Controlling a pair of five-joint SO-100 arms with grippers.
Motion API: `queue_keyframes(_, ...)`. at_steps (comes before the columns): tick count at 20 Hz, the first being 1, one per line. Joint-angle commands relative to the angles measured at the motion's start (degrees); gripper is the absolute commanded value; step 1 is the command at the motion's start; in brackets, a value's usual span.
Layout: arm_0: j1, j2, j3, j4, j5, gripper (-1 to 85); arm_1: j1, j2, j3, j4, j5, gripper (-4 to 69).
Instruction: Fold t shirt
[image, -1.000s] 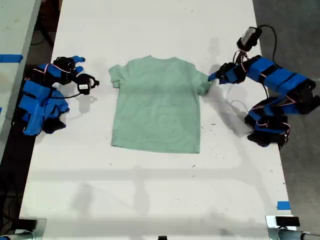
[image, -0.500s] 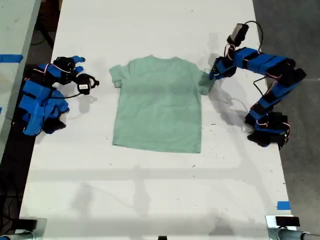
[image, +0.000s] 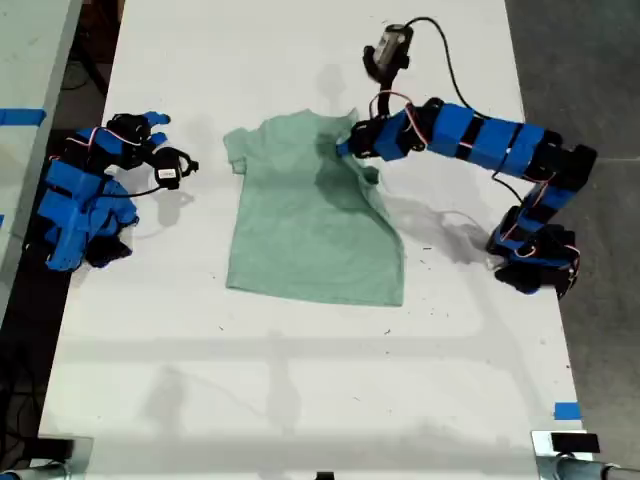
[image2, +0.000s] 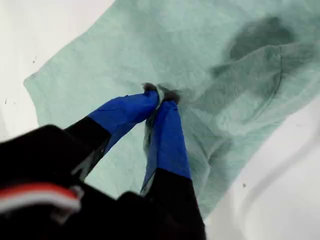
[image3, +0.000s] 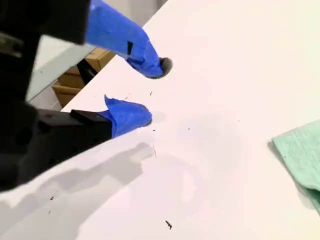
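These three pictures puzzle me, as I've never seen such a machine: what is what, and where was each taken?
Two small blue robot arms sit at a white table. One picture looks down from overhead; the other two come from cameras riding on each arm's hand. A pale mint-green t-shirt lies on the table. My first hand, on the arm at the exterior view's right, is pinched shut on the shirt's sleeve and carries it over the shirt's body. My second hand, on the arm at the exterior view's left, is open and holds nothing.
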Motion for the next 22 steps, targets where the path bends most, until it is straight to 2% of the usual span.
queue_keyframes(1,-0.70,0.44,-0.53,-0.26,0.35,11.7,-5.54,-3.52,-4.39,-5.80,1.93,0.6)
queue_keyframes(2,-0.70,0.44,-0.53,-0.26,0.35,11.7,-6.50,-5.01,-5.01,-6.06,2.46,3.8)
queue_keyframes(3,-0.70,0.44,-0.53,-0.26,0.35,11.7,-6.68,-5.45,-6.06,-4.92,2.11,18.0)
queue_keyframes(4,-0.70,0.44,-0.53,-0.26,0.35,11.7,-5.89,-4.39,-7.73,-1.49,1.85,25.8)
queue_keyframes(5,-0.70,0.44,-0.53,-0.26,0.35,11.7,-4.57,-1.76,-9.58,3.34,1.85,27.4)
queue_keyframes(6,-0.70,0.44,-0.53,-0.26,0.35,11.7,-2.81,3.25,-9.58,7.38,1.67,27.2)
queue_keyframes(7,-0.70,0.44,-0.53,-0.26,0.35,11.7,-0.26,9.76,-7.56,10.81,2.55,15.0)
queue_keyframes(8,-0.70,0.44,-0.53,-0.26,0.35,11.7,3.16,17.75,-3.52,14.85,5.71,-0.3)
queue_keyframes(10,-0.70,0.44,-0.53,-0.26,0.35,11.7,7.91,39.37,12.22,17.84,9.14,-0.2)
queue_keyframes(12,-0.70,0.44,-0.53,-0.26,0.35,11.7,8.00,66.71,34.19,18.98,14.15,-0.2)
queue_keyframes(14,-0.70,0.44,-0.53,-0.26,0.35,11.7,2.29,97.21,58.10,21.01,18.19,0.2)
queue_keyframes(15,-0.70,0.44,-0.53,-0.26,0.35,11.7,-1.14,106.96,68.29,24.96,21.36,0.3)
queue_keyframes(16,-0.70,0.44,-0.53,-0.26,0.35,11.7,-5.27,105.64,71.46,28.65,24.26,0.3)
queue_keyframes(18,-0.70,0.44,-0.53,-0.26,0.35,11.7,-9.58,105.91,82.00,22.15,24.17,0.3)
queue_keyframes(20,-0.70,0.44,-0.53,-0.26,0.35,11.7,-9.84,106.00,92.29,19.86,27.33,0.3)
queue_keyframes(22,-0.53,0.44,-0.62,-0.18,0.35,11.7,-8.53,106.17,91.41,23.29,30.94,0.3)
